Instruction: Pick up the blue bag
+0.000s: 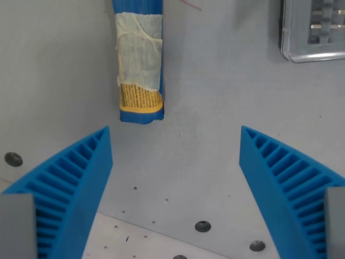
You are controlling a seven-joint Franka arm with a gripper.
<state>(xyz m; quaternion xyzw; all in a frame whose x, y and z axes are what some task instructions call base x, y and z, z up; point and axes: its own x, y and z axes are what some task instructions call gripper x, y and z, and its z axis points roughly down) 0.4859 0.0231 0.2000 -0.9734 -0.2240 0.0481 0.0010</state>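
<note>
Ribbed end effector [176,162] gapes wide — crinkled blue bag [140,59] beyond.

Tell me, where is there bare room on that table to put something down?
The widest bare patch lies between the blue bag and the metal tray, running down between the open gripper fingers. Left of the bag is also free. The top corner by the tray is crowded.
</note>
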